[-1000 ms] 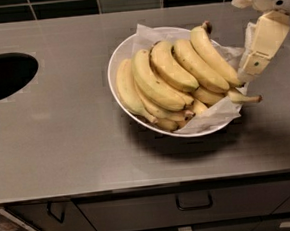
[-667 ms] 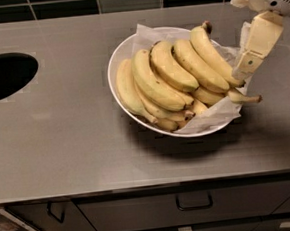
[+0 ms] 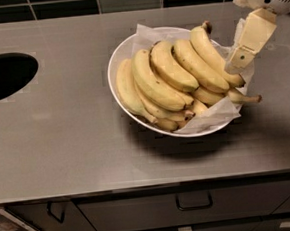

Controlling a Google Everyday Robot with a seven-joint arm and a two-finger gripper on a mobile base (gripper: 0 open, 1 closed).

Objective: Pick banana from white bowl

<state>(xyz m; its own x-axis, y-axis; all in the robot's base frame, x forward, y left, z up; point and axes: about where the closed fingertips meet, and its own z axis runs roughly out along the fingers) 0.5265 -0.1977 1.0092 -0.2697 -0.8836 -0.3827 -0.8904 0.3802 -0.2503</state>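
Note:
The white bowl (image 3: 118,64), lined with crinkled white paper, stands on the steel counter right of centre and holds several bananas. The banana (image 3: 211,54) is the long pale-yellow one at the right side of the pile, its dark stem tip pointing to the back. My gripper (image 3: 236,62) comes down from the upper right, and its cream tip is above the right flank of that banana, over the bowl's right rim. A bunch of fatter bananas (image 3: 157,79) fills the bowl's middle and left.
A small banana with a thin stem (image 3: 244,98) pokes over the bowl's right edge below the gripper. A dark round opening (image 3: 1,76) is sunk in the counter at the left. Drawers with a handle (image 3: 194,202) run below the front edge. Dark tiles line the back.
My gripper has shifted slightly left, closer to the right banana. The bananas and the bowl have not moved.

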